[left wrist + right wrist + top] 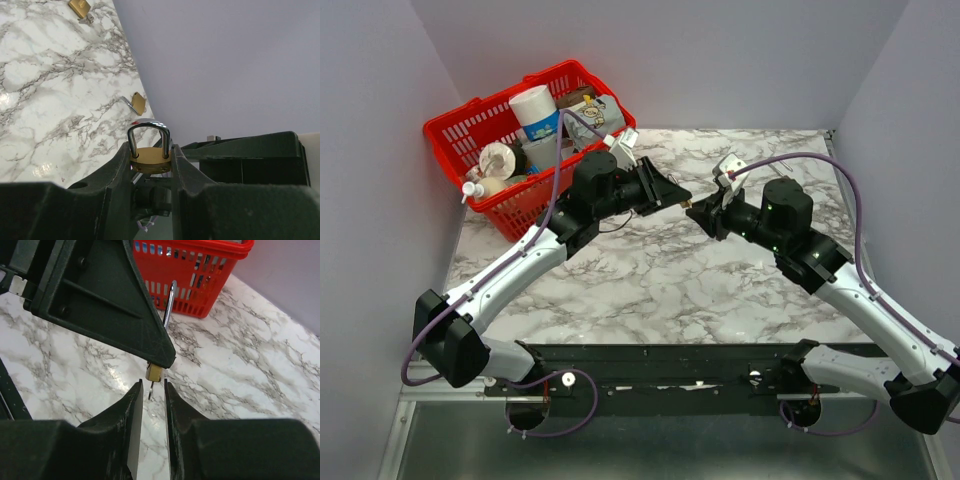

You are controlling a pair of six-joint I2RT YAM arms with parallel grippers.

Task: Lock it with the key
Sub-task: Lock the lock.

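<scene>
My left gripper [672, 196] is shut on a brass padlock [150, 159] and holds it above the marble table. Its silver shackle [148, 131] stands up between the fingers. In the right wrist view the padlock's body [154, 372] pokes out under the left gripper's black finger [115, 305], and a thin silver key [150, 389] sticks out of its underside. My right gripper [152, 390] is open, its fingertips on either side of the key and apart from it. In the top view the right gripper [706, 212] faces the left one closely.
A red basket [515, 150] of bottles and packets stands at the back left, also in the right wrist view [200, 270]. Two more brass padlocks [80, 7] [137, 102] lie on the table near the back wall. Grey walls close in three sides.
</scene>
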